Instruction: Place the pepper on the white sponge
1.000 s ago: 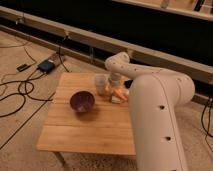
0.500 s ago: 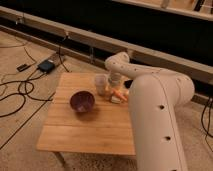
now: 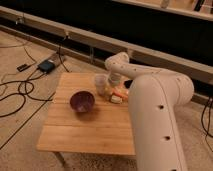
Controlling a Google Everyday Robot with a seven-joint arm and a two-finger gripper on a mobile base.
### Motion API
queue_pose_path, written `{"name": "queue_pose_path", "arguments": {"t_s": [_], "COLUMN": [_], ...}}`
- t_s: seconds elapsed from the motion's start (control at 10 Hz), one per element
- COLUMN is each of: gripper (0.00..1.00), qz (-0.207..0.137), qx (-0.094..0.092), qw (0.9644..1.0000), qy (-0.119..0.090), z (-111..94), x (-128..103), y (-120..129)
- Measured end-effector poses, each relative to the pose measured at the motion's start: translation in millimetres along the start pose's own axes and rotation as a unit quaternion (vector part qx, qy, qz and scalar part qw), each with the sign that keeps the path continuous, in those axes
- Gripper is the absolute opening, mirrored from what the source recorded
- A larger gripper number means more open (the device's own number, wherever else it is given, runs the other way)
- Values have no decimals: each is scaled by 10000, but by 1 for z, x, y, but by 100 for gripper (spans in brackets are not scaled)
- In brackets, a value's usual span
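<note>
Concrete floor, dark wall panels behind, cables (image 3: 20, 92) and a black box (image 3: 46, 65) at 10 o'clock from the table (image 3: 90, 135).

Camera view, the only one. Wooden table, low, square. Purple bowl (image 3: 82, 101) left of centre. Clear cup (image 3: 101, 83) at the bowl's 1 o'clock. Arm (image 3: 155, 115) fills the right side, elbow high, forearm reaching back toward the far right of the table. Gripper (image 3: 116, 86) low over the table, just beside the cup at its 3 o'clock; cannot tell whether it is clenched or released.

Pepper (image 3: 120, 93): orange-red patch directly under the gripper, touching or nearly touching it; held or lying, cannot tell. Sponge (image 3: 116, 99): pale block at the pepper's 6 o'clock, just beside or touching it.

Handling, judged: pepper light, fairly stiff, smooth skin, tapered, so liable to slip or roll. Best pinched across the thicker end. Sponge soft and small; pepper may roll off unless laid lengthwise and let go low.
</note>
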Motion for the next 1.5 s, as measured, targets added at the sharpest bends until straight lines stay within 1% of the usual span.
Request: {"name": "queue_pose_path", "arguments": {"t_s": [0.2, 0.4, 0.5, 0.7, 1.0, 1.1, 1.2, 1.3, 1.4, 1.5], "gripper": [71, 71, 71, 71, 71, 71, 71, 71, 71, 71], "qz": [12, 38, 60, 90, 182, 217, 255, 276, 294, 334], "qx": [8, 39, 53, 39, 51, 63, 62, 57, 40, 42], "qw": [10000, 10000, 9999, 9999, 9994, 9990, 9985, 9978, 9966, 9958], "qy": [-18, -52, -70, -130, -292, -376, -491, -603, -763, -855], "z": [0, -6, -10, -25, -67, -82, -100, -115, -132, -142], "x": [-1, -2, -2, -1, 2, 4, 4, 5, 7, 10], "y": [-1, -5, -9, -17, -40, -48, -53, -55, -53, -54]}}
